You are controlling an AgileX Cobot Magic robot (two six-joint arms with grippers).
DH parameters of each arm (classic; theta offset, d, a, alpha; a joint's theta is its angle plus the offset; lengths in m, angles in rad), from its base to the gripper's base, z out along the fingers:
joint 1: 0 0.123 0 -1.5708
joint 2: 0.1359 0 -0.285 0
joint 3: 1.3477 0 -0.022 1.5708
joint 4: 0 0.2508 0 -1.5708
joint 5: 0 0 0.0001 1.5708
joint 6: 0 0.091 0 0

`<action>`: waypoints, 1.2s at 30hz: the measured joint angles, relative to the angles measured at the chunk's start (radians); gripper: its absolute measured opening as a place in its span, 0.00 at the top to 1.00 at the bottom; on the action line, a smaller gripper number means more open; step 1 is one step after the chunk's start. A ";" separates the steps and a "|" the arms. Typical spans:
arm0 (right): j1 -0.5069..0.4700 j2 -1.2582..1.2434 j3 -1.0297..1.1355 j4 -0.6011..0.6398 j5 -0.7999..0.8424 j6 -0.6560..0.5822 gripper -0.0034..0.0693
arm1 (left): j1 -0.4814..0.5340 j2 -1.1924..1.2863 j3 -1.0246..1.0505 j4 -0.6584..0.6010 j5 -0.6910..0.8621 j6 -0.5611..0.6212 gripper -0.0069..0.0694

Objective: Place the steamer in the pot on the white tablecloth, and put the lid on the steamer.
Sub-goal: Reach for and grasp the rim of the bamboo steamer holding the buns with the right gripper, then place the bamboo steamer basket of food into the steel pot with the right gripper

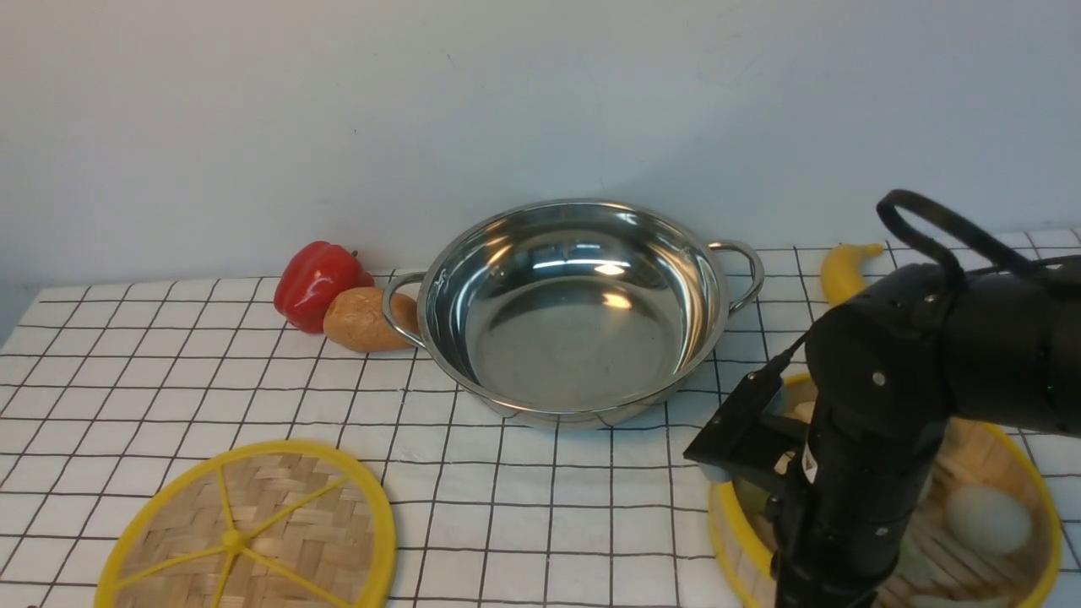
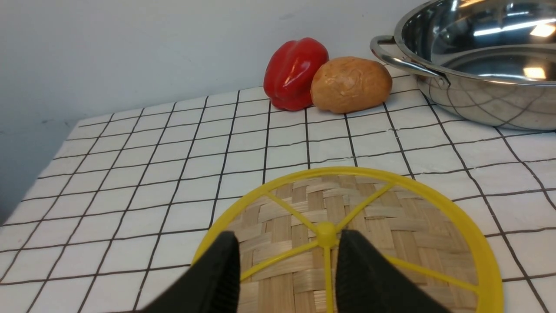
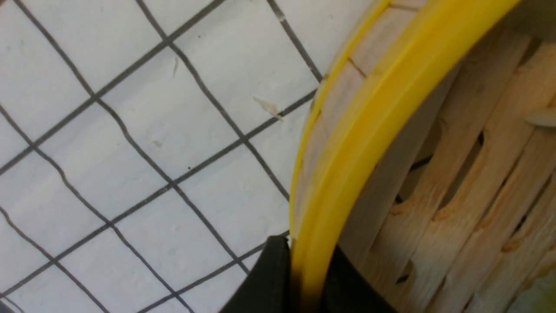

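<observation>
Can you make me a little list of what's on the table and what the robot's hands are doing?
pot: empty, in the middle of the white tablecloth
steamer: on the cloth to the right of the pot, white bun inside
lid: flat on the cloth, front left
right gripper: pinching the steamer's yellow rim
left gripper: open, in front of the lid
extras: red pepper, brown lump, banana
</observation>
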 joint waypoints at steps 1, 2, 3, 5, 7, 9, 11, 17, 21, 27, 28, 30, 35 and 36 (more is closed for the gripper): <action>0.000 0.000 0.000 -0.002 0.002 0.000 0.86 | 0.000 0.000 0.000 0.000 0.000 0.000 0.52; 0.000 0.000 0.000 -0.005 0.005 0.000 0.86 | 0.000 0.000 0.000 0.000 0.000 0.000 0.52; 0.000 -0.002 0.000 -0.007 0.007 0.000 0.86 | 0.000 0.000 0.000 0.000 0.000 0.000 0.52; 0.000 -0.015 0.000 -0.011 0.007 0.000 0.86 | 0.000 0.000 0.000 0.000 0.000 0.000 0.52; 0.000 -0.033 0.000 -0.012 0.008 0.002 0.86 | 0.000 0.000 0.000 0.000 0.000 0.000 0.52; 0.000 -0.075 0.000 -0.013 0.023 0.003 0.85 | 0.000 0.000 0.000 0.000 0.000 0.000 0.52; 0.000 -0.109 0.000 -0.011 0.034 0.003 0.84 | 0.000 0.000 0.000 0.000 0.000 0.000 0.52; 0.000 -0.166 -0.029 -0.020 0.098 0.003 0.84 | 0.000 0.000 0.000 0.000 0.000 0.000 0.52; 0.000 -0.166 -0.086 -0.031 0.121 0.006 0.84 | 0.000 0.000 0.000 0.000 0.000 0.000 0.52; 0.000 -0.159 -0.273 -0.079 0.124 -0.001 0.84 | 0.000 0.000 0.000 0.000 0.000 0.000 0.52; 0.000 -0.152 -0.316 -0.094 0.124 -0.009 0.84 | 0.000 0.000 0.000 0.000 0.000 0.000 0.52; 0.000 -0.140 -0.355 -0.107 0.124 -0.025 0.84 | 0.000 0.000 0.000 0.000 0.000 0.000 0.52; 0.000 -0.076 -0.479 -0.122 0.132 -0.096 0.84 | 0.000 0.000 0.000 0.000 0.000 0.000 0.52; 0.000 -0.068 -0.484 -0.122 0.132 -0.099 0.84 | 0.000 0.000 0.000 0.000 0.000 0.000 0.52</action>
